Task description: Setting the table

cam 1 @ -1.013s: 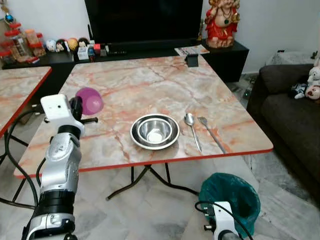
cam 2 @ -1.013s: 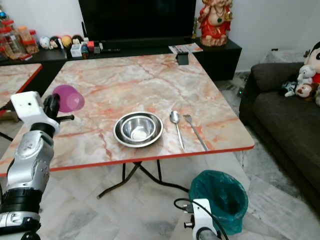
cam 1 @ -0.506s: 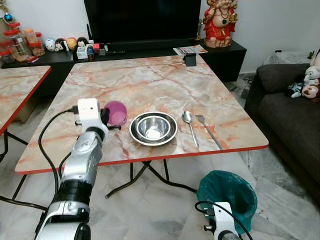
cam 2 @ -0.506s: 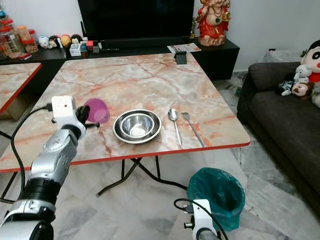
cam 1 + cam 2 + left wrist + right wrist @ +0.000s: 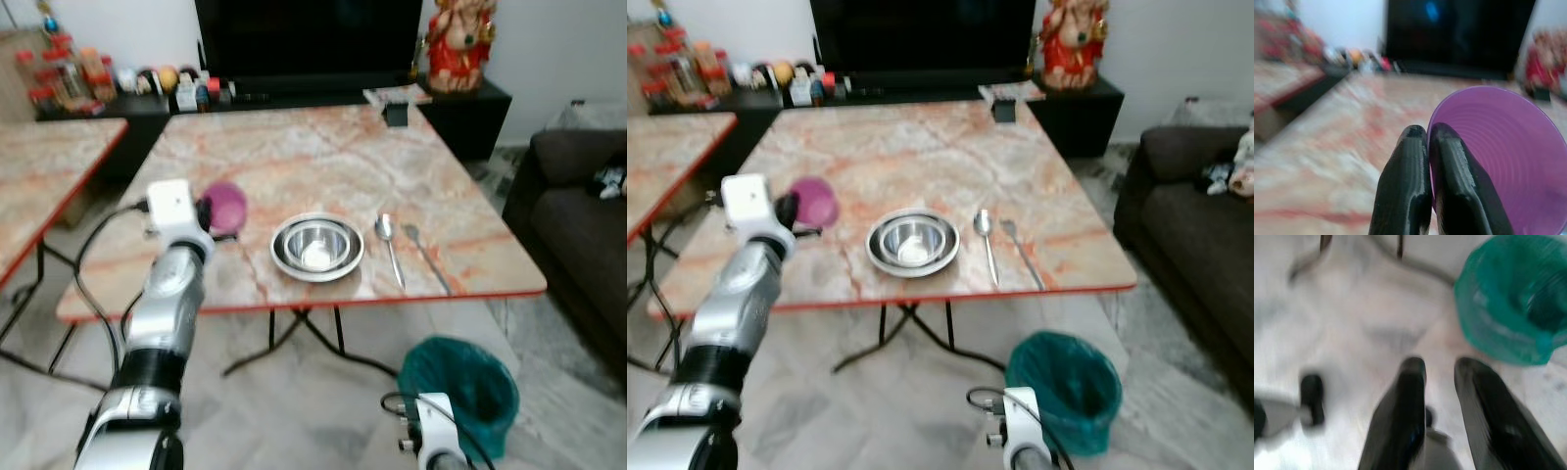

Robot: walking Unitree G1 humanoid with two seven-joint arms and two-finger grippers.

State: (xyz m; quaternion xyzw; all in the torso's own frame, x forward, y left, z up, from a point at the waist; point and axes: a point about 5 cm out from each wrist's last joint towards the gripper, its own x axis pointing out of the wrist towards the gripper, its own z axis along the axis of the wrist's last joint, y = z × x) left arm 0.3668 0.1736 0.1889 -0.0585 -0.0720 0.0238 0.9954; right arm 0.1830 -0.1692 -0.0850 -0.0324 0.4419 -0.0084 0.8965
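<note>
A purple plastic cup (image 5: 227,204) hangs tilted just over the marble table (image 5: 294,157), left of the bowl. My left gripper (image 5: 211,211) is shut on the cup's rim; in the left wrist view the two black fingers (image 5: 1410,171) pinch the cup (image 5: 1498,156) wall. A steel bowl (image 5: 316,247) sits in a steel plate near the table's front edge. A spoon (image 5: 387,245) and a fork (image 5: 426,257) lie to its right. My right gripper (image 5: 1437,364) hangs low by the floor, open, holding nothing.
A teal-lined bin (image 5: 460,392) stands on the floor under the table's front right corner. A dark sofa (image 5: 583,215) is at the right and a second marble table (image 5: 39,186) at the left. A TV stand (image 5: 294,98) runs behind.
My left gripper carried the purple cup from the table's left edge rightward and down toward the bowl. The camera has shifted and the picture is blurred.
</note>
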